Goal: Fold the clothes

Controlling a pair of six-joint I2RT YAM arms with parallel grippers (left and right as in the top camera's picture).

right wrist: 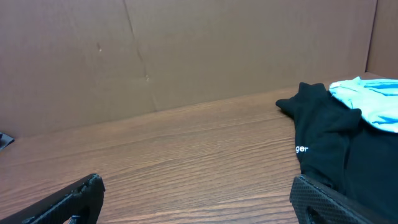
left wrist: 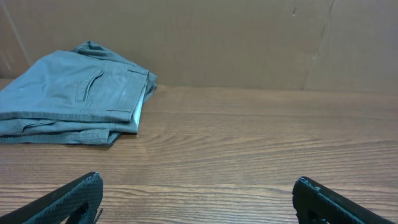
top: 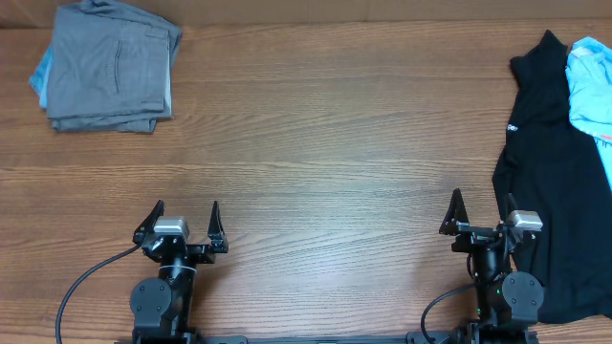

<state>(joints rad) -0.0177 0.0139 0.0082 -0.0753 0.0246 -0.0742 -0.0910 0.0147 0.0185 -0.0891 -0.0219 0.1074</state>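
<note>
Left gripper [top: 186,205] and right gripper [top: 482,203] are raised above the table at 7 and 5 o'clock, jaws wide apart and holding nothing. Grey shorts [top: 110,67] are lying at 10 o'clock, folded into a neat stack (looks done). Black garment [top: 550,172] at 3 o'clock is lying unfolded, showing white lettering; only "ger" is readable.

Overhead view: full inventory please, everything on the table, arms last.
grey shorts: one, mid-grey, folded, far left corner
black garment: one, black, spread along the right edge
light blue garment: one, light blue, lying on the black garment, far right
table: one, brown wood grain, under everything
left gripper: one, black, near edge at left, open, empty
right gripper: one, black, near edge at right, open, empty, at the black garment's edge
</note>
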